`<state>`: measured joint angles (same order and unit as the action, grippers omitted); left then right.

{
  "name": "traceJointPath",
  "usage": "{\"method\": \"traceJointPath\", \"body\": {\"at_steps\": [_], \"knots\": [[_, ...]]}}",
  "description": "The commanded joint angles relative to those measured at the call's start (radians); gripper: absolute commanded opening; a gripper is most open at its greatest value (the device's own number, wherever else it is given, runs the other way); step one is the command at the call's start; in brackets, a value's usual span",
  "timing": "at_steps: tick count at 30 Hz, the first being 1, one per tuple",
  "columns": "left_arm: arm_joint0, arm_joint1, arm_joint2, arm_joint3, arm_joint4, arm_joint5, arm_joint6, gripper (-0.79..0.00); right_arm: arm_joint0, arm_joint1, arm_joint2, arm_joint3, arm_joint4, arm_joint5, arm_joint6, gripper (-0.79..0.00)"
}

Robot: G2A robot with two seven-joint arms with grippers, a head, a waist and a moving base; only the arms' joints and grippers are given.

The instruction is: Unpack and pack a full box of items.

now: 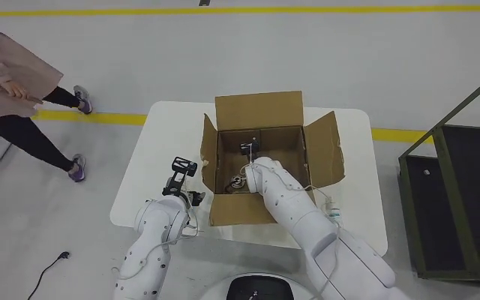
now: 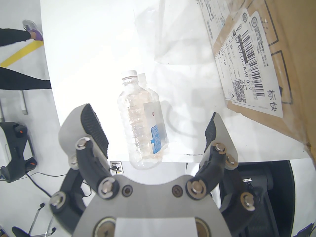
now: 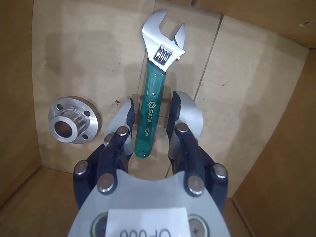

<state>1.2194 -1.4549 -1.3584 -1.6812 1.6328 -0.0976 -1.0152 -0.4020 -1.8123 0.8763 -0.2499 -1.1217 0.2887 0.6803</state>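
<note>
We judge the step to be lifting a tool out of the box (image 1: 259, 112). We should close the right gripper (image 3: 153, 99) squarely on the wrench (image 3: 158, 75) by its green handle, then rise straight up. Its fingers are narrowly parted and straddle the handle, with the wrench head pointing away. A metal flange (image 3: 74, 120) lies just beside one finger. The left gripper (image 2: 150, 113) hangs wide open over the bottle (image 2: 142, 119).

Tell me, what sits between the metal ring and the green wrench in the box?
Right wrist view: a finger of the right claw stands there, beside the wrench; otherwise bare box floor.
</note>
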Motion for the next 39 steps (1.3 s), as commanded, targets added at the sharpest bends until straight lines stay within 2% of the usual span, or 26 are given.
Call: {"method": "traceJointPath", "body": {"at_steps": [1,3,4,14,20,39], "knots": [[0.0,0.0,0.0,0.0,0.0,0.0,0.0,0.0,0.002,-0.002,0.0,0.004,0.001,0.002,0.002,-0.631],[0.0,0.0,0.0,0.0,0.0,0.0,0.0,0.0,0.004,-0.003,0.001,0.008,0.002,0.004,0.005,-0.705],[0.0,0.0,0.0,0.0,0.0,0.0,0.0,0.0,0.006,-0.004,0.001,0.01,0.001,0.005,0.007,-0.785],[0.0,0.0,0.0,0.0,0.0,0.0,0.0,0.0,0.019,-0.005,0.002,0.016,-0.005,0.003,0.015,-0.785],[0.0,0.0,0.0,0.0,0.0,0.0,0.0,0.0,0.025,0.0,-0.005,0.008,-0.029,-0.038,0.036,-0.785],[0.0,0.0,0.0,0.0,0.0,0.0,0.0,0.0,0.007,0.048,-0.008,-0.091,-0.124,-0.158,0.087,-0.785]]}}
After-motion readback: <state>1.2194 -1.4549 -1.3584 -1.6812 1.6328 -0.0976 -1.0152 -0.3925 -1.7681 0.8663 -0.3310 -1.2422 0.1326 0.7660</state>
